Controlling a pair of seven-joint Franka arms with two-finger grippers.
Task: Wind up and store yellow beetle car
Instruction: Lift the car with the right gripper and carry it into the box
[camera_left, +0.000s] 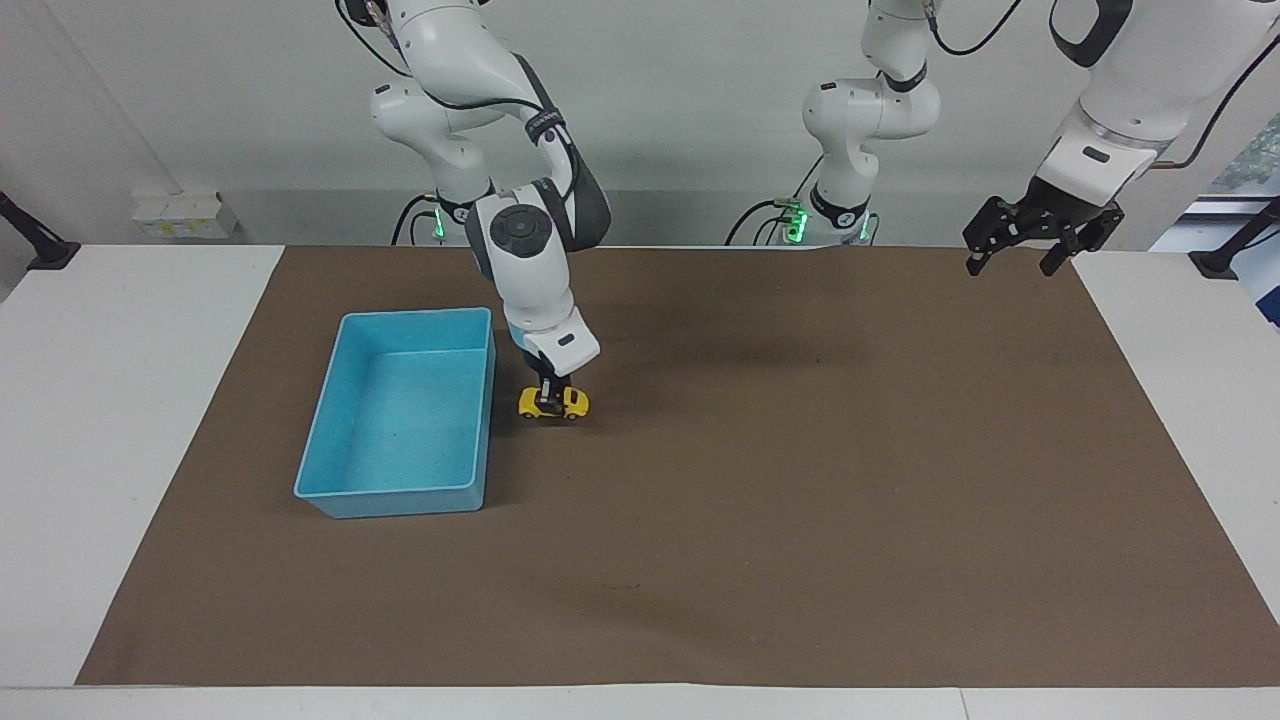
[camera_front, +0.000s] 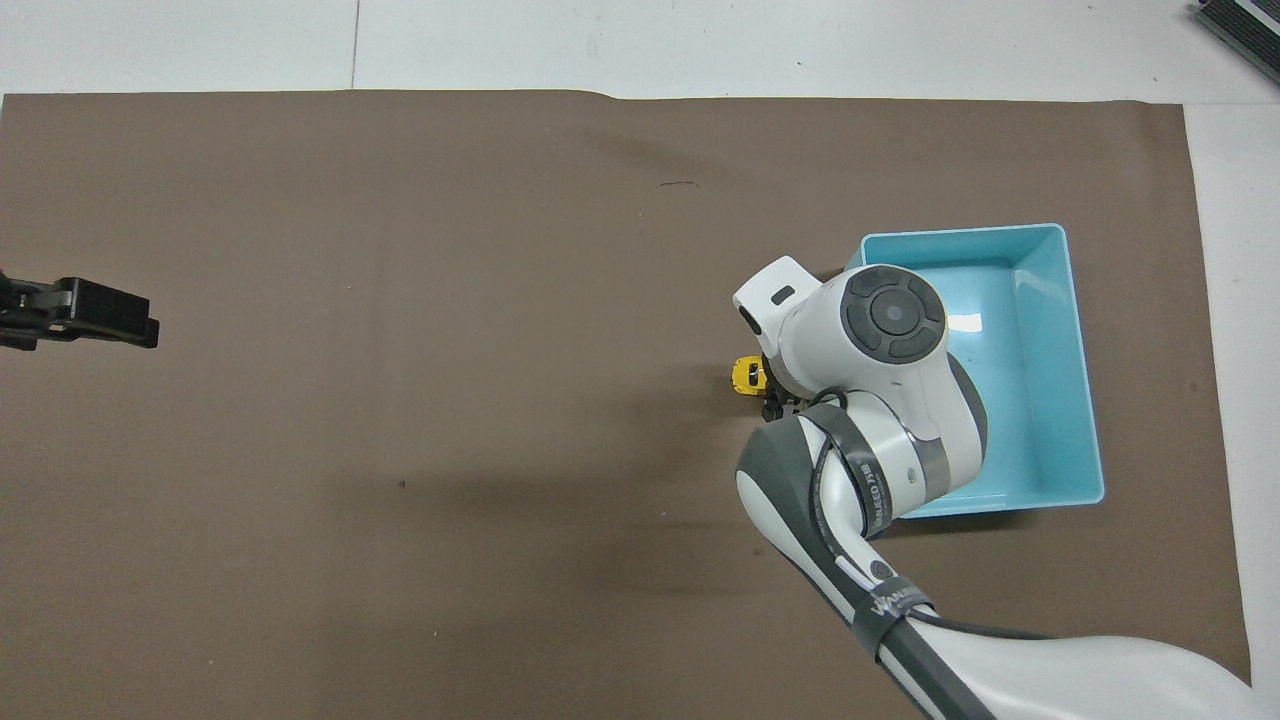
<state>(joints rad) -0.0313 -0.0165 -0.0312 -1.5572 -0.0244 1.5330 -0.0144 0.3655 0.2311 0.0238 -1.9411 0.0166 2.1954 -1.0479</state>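
The yellow beetle car is held above the brown mat beside the light-blue bin, toward the left arm's end of it. My right gripper comes straight down on the car and is shut on it, with the wheels off the mat. In the overhead view only the car's front shows past the right arm's wrist, and the bin is partly covered by the arm. My left gripper waits open and empty in the air over the mat's corner at its own end; it also shows in the overhead view.
The brown mat covers most of the white table. The bin holds nothing that I can see. A small dark mark lies on the mat farther from the robots.
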